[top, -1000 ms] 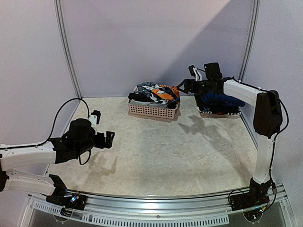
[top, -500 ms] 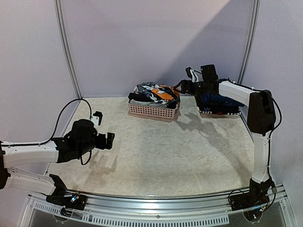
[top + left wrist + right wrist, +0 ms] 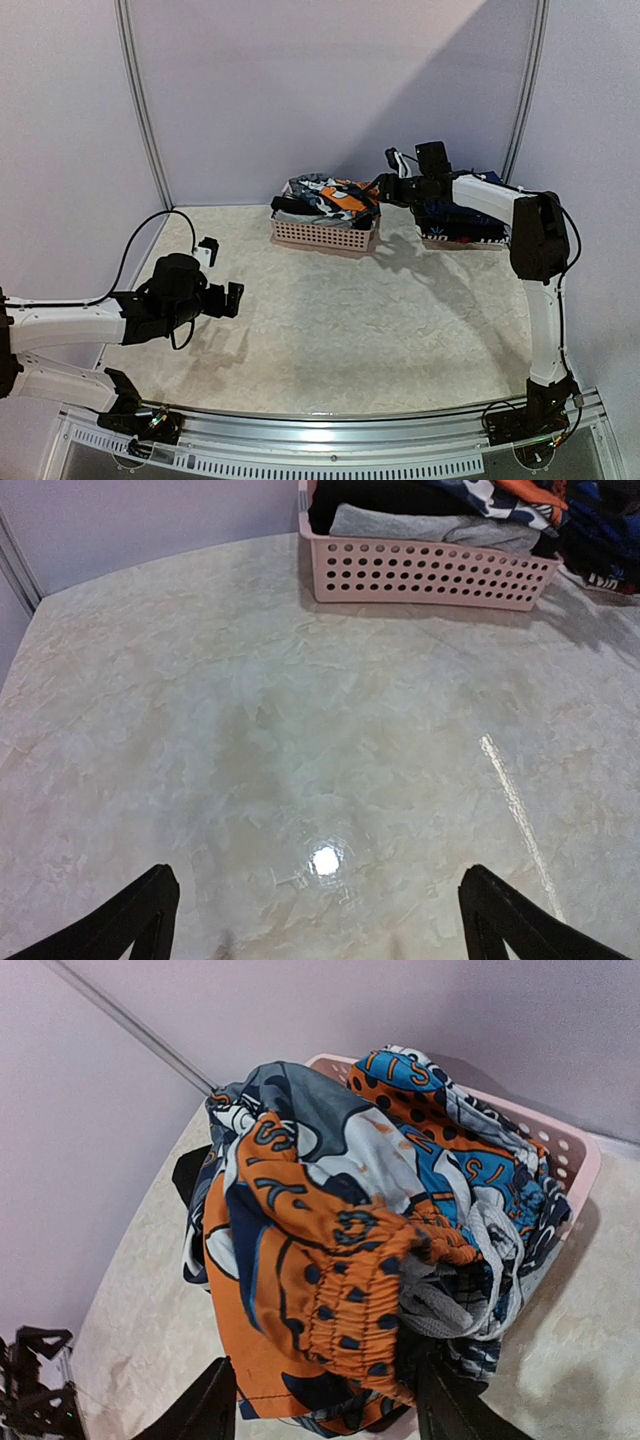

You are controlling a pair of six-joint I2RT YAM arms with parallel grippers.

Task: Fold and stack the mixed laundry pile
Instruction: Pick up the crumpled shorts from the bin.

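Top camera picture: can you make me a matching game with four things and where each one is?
Things:
1. pink basket
2. orange patterned garment
3. dark stack of clothes
4. left arm

Places:
a. far right corner
b. near left side, jaws wide open
c. far middle
d. on top of the pile inside the basket

Pairs: 1-c, 2-d, 3-a, 4-b

High rear overview, both wrist views facing basket, right one nearer
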